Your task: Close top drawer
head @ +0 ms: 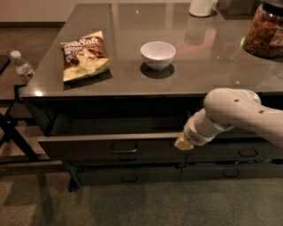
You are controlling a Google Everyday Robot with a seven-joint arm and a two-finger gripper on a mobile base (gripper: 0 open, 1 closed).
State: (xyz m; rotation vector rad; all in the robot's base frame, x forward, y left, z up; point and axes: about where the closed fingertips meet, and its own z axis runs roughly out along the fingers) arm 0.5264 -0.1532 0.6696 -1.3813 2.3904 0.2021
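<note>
The top drawer (88,148) is a wide dark-grey drawer under the left part of the table top. It stands pulled out a short way, with its grey inside showing above the front. A small bar pull (124,149) sits at the centre of its front. My gripper (183,143) comes in from the right at the end of a white arm and rests against the right end of the drawer front, at its upper edge.
On the grey glass table top (132,84) lie a chip bag (84,55), a white bowl (158,54), a snack jar (264,33) and a white container (202,7). A water bottle (21,66) stands on a side stand at the left. More drawers (128,176) lie below.
</note>
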